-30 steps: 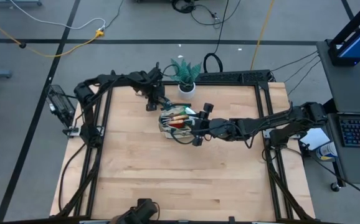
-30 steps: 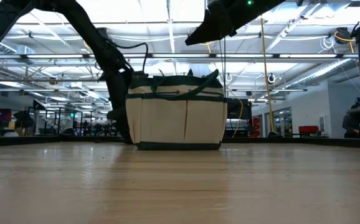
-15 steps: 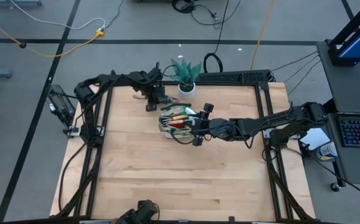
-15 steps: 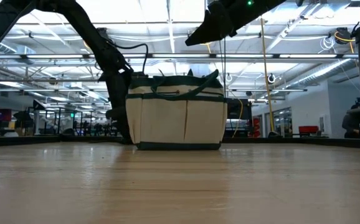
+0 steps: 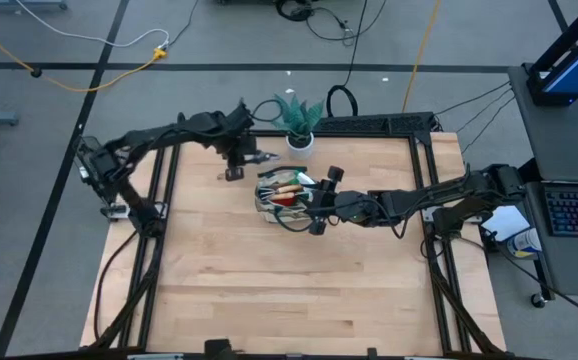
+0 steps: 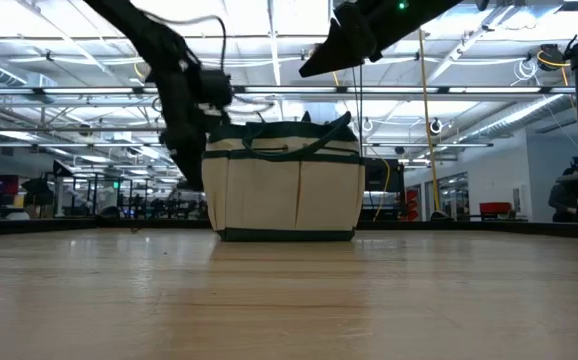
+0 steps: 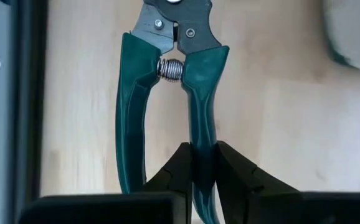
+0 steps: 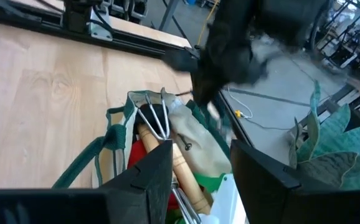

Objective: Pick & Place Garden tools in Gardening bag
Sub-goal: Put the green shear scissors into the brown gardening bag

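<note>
Up near the back edge of the table (image 5: 219, 290), the left tool (image 7: 203, 165) is pinched on just one handle of the green shears (image 7: 167, 81), lifted beside the bag (image 5: 287, 197). Gripping a single handle is sketchy: the shears could swivel or slide out before they're over the opening. The bag's already packed with a rake (image 8: 155, 124) and other stuff, so the blades might snag its rim. The right tool (image 8: 198, 171) hovers over the bag with jaws spread, holding nothing, so the arms could bump.
</note>
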Robot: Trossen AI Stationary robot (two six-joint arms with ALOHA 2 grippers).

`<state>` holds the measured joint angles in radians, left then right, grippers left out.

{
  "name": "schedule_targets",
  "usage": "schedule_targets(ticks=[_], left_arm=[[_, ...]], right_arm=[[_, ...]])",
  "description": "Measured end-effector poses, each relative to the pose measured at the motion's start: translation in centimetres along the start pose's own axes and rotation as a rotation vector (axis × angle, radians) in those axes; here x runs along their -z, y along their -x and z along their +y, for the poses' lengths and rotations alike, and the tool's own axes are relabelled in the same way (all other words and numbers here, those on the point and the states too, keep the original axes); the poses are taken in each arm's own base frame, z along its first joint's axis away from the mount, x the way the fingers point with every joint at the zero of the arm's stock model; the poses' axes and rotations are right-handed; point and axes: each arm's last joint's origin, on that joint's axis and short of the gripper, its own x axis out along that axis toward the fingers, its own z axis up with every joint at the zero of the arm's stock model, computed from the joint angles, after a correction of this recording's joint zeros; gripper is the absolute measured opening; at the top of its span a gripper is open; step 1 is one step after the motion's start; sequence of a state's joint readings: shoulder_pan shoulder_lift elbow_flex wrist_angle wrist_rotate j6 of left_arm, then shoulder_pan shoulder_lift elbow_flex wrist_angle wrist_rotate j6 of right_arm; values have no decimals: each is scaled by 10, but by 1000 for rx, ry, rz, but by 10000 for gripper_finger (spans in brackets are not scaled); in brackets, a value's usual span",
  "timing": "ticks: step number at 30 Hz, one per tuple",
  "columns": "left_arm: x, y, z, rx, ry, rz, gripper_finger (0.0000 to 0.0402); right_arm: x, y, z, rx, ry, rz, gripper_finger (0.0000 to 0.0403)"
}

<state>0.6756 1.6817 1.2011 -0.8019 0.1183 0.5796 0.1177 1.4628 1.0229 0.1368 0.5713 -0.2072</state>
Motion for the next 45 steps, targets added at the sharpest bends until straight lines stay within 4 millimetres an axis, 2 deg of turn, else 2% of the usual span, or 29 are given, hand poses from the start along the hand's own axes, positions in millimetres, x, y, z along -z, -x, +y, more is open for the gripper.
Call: schedule_targets(ticks=[7,12,17,21,26,33,41,45], left_arm=[[7,75,-34,-141,-3,-93,43],[17,122,-59,-201,-14,-242,44],[24,155,-80,-250,7,-400,44],[20,171,-94,-287,42,-531,44],[0,178,-112,-259,-27,-701,44],[-42,165,-138,-237,-143,-860,45],[-84,124,-149,-275,-170,-899,48],[-98,108,-154,-273,-202,-911,48]], right_arm=[[0,0,0,0,-68,0,151],[0,0,0,0,-69,-1,151],[0,0,0,0,-69,-1,151],[0,0,0,0,-120,-1,151],[1,0,1,-3,-173,10,151],[2,0,0,-1,-187,14,151],[2,0,0,-2,-183,20,151],[4,0,1,-4,-172,38,151]])
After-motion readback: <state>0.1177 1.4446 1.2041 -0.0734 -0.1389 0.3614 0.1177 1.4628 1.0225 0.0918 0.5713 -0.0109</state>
